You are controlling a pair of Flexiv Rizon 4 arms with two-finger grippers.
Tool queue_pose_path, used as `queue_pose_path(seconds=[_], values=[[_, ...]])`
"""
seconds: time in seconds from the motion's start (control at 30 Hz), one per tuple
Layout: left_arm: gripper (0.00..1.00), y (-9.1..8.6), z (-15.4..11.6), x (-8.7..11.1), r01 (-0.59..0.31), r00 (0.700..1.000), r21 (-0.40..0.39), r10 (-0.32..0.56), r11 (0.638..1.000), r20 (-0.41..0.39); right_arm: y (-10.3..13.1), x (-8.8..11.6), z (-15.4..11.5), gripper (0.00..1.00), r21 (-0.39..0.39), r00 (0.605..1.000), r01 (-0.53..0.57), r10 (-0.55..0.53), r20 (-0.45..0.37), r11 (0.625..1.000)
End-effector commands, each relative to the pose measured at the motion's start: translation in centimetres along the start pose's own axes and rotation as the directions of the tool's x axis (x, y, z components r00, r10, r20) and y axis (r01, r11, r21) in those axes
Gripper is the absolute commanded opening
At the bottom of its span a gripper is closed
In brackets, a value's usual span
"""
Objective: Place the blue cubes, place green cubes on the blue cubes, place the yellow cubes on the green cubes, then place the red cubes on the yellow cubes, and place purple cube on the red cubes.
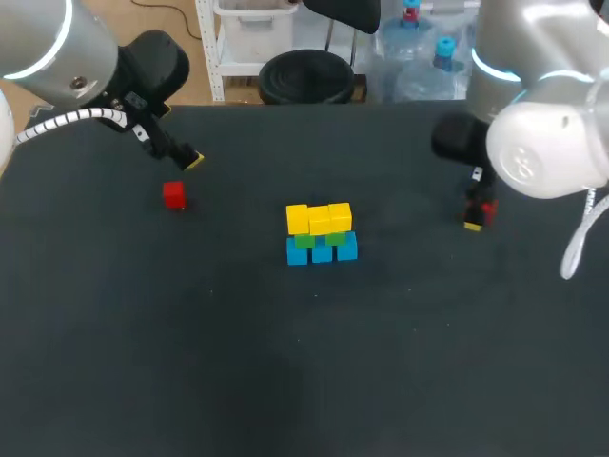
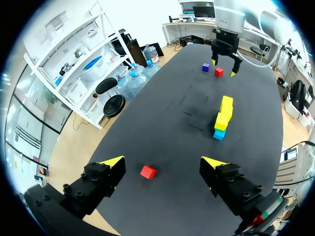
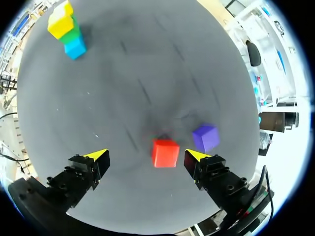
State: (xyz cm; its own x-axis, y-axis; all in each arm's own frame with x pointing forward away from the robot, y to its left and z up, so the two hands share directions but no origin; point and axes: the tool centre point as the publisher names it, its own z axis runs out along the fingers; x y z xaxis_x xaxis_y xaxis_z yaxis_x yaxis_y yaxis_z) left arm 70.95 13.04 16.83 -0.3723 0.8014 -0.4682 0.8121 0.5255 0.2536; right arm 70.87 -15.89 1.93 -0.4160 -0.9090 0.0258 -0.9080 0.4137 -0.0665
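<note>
Dark table [image 1: 190, 343] | stack [image 1: 322, 233] well ahead of both grippers: three blue cubes [image 1: 322, 251], two green cubes [image 1: 335, 238], three yellow cubes [image 1: 319, 219] | left gripper [image 2: 163, 162] spread wide, first red cube [image 2: 147, 172] on the table below its fingers, untouched | right gripper [image 3: 146, 156] wide too, second red cube [image 3: 165, 152] between its fingers, one purple cube [image 3: 205, 137] just past one tip

Bright even light, faint shadows on table [image 1: 190, 362], glare on right arm [image 1: 547, 148].

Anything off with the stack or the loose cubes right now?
Only minor: the yellow cubes on top sit slightly staggered, not in one line over the green cubes. Nothing has toppled; the loose red cubes and the purple cube lie flat on the table.
</note>
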Motion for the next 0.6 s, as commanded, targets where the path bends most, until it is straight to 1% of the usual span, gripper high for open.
queue_pose_path(seconds=[0.03,0.13,0.33,0.6], values=[[1.00,0.2,0.1,0.0,-0.002,1.000,0.004,0.002,1.000,0.001,-0.1,1.1,0.3,1.00,0.014,1.000,-0.008,0.007,0.012,1.000],[1.00,0.2,0.1,0.0,-0.002,1.000,0.004,0.002,1.000,0.001,-0.2,1.1,0.4,1.00,0.015,1.000,-0.010,0.010,0.013,1.000],[1.00,0.2,0.1,0.0,-0.002,1.000,0.004,0.002,1.000,0.001,-0.4,0.5,1.5,1.00,0.008,1.000,0.003,-0.003,0.017,1.000],[1.00,0.2,0.1,0.0,-0.002,1.000,0.004,0.002,1.000,0.001,-1.1,0.4,2.7,1.00,0.006,1.000,0.005,-0.005,0.026,1.000]])
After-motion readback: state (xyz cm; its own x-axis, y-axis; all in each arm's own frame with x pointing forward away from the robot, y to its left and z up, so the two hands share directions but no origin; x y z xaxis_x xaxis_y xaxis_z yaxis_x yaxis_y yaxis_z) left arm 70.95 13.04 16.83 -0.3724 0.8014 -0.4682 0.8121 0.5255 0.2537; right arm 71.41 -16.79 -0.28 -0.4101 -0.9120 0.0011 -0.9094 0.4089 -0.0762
